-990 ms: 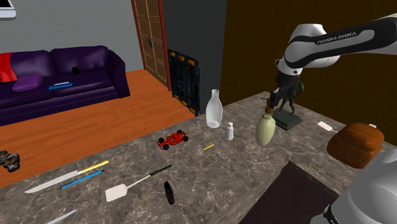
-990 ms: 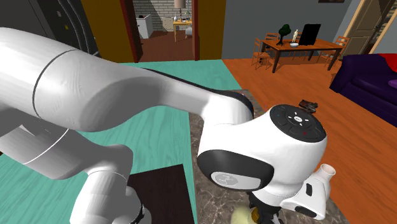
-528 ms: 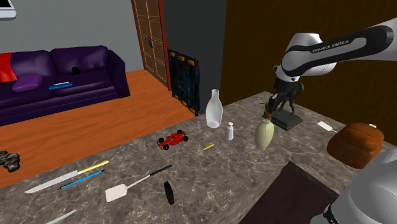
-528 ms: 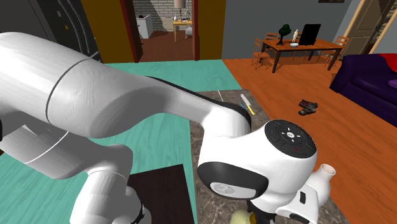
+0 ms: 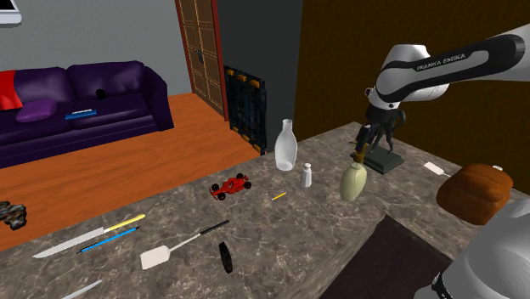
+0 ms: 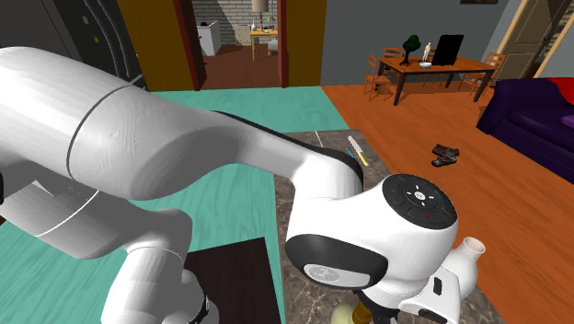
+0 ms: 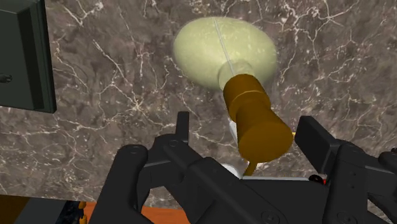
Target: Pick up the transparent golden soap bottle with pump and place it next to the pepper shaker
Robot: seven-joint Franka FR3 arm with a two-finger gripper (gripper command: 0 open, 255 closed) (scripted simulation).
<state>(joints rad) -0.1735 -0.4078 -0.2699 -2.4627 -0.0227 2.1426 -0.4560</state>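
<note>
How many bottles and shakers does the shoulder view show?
3: a white bottle at the counter edge, a white shaker beside it, the yellowish soap bottle with its pump between the open gripper fingers. The arm may hide others.

Scattered across a dark marbled counter (image 5: 280, 238): red toy car (image 5: 231, 186), white vase (image 5: 286, 144), knife (image 5: 64, 246) just beside a blue pen (image 5: 115, 237), white spatula (image 5: 157, 256). Beyond, on orange wood floor (image 5: 127, 170), a purple sofa (image 5: 85, 102). Elsewhere, a wooden dining table (image 6: 432, 66) bearing a laptop (image 6: 449, 48).
</note>
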